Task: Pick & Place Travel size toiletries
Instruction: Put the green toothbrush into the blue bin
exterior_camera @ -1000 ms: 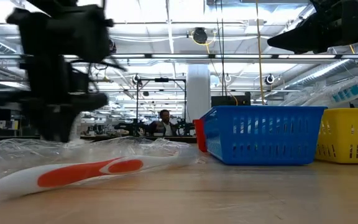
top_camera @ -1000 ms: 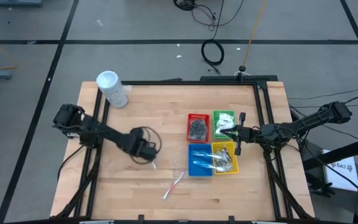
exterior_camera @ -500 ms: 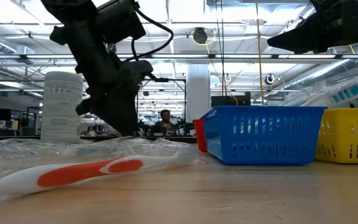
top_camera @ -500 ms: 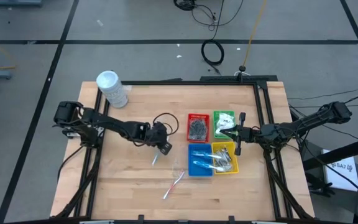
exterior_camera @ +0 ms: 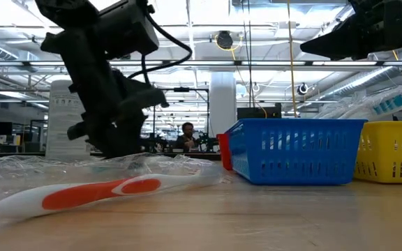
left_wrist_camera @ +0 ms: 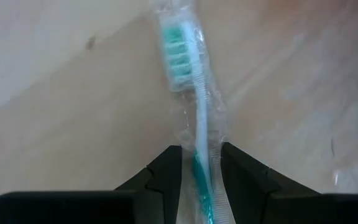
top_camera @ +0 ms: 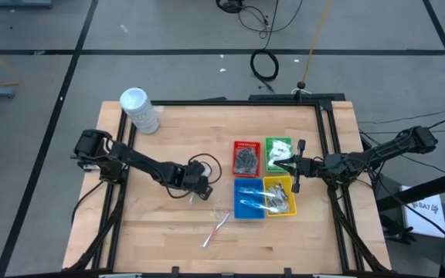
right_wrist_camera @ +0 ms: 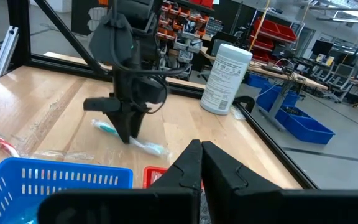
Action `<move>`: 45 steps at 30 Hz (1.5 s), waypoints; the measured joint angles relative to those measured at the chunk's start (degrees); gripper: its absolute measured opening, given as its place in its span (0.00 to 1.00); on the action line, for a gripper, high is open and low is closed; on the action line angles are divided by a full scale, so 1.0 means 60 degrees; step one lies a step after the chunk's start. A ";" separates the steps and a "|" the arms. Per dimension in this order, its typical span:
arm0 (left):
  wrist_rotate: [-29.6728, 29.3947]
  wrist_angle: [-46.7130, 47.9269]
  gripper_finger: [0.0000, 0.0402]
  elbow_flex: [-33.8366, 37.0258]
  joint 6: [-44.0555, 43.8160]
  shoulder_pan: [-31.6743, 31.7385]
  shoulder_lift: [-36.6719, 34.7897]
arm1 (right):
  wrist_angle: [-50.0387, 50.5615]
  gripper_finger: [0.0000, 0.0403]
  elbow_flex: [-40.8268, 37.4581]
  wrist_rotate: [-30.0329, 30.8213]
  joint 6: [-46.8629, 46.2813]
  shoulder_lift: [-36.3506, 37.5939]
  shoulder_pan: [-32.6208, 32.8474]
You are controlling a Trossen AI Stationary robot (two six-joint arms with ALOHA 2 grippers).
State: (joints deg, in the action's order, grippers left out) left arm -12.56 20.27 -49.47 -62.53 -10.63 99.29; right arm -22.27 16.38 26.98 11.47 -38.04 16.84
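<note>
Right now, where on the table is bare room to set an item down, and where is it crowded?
Free: bare wood between the white tub and the red tray, and the strip along the near edge beyond the orange toothbrush. Crowded: the four trays, with the right gripper over them, and the middle, where the left gripper is part open around a wrapped green toothbrush.

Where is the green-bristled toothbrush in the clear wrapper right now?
The green-bristled toothbrush lies between the open left gripper fingers, on the table's middle in the high view, left of the red tray and blue tray.
</note>
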 joint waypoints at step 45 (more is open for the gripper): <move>0.1168 -1.0919 0.04 -0.0837 1.0686 -0.0015 0.1300 | 0.0049 0.00 0.0000 0.0033 -0.0031 -0.0004 -0.0099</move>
State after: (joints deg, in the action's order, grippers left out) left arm -5.55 -45.24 -54.49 1.58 -10.72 107.09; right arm -21.98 16.38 27.18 11.29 -38.06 16.25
